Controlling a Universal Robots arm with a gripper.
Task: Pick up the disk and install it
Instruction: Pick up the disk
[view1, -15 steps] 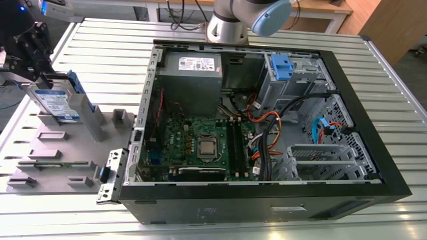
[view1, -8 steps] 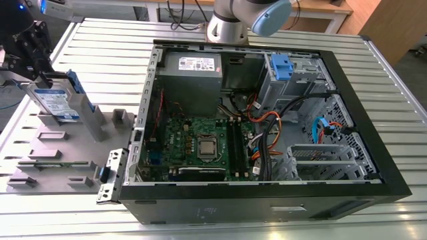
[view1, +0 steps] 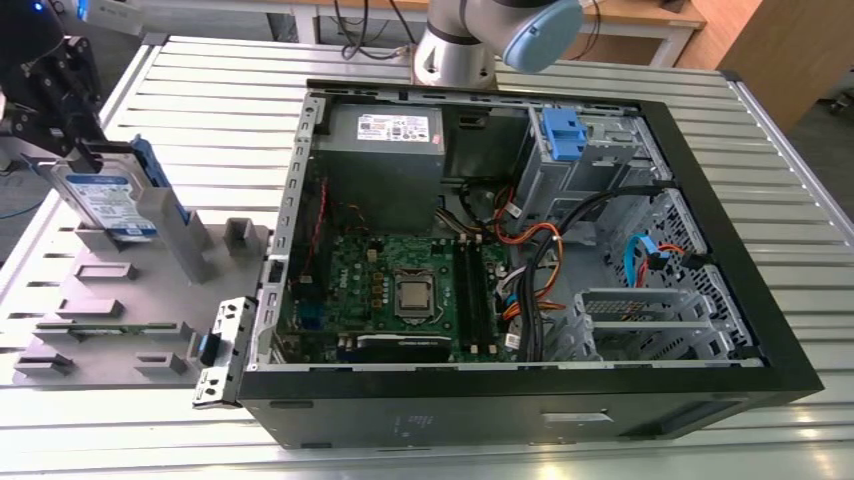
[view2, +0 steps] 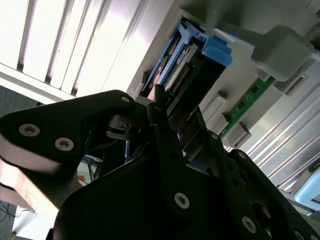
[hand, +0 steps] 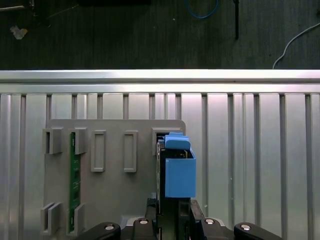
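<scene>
The metal table (view1: 227, 90) is carrying a big open computer (view1: 534, 415), and a grey holder (view1: 134, 290) is sitting just beside it on the exterior view's left. The disk (view1: 110, 205) is standing up in the holder, leaning a little. The gripper (view1: 94, 155) is sitting around the disk's top edge, and I cannot tell if it is squeezing it.

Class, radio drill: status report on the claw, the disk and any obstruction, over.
Claw at the disk, upper end. Disk upright in grey holder, outside the computer case. No obstruction seen around it.
</scene>
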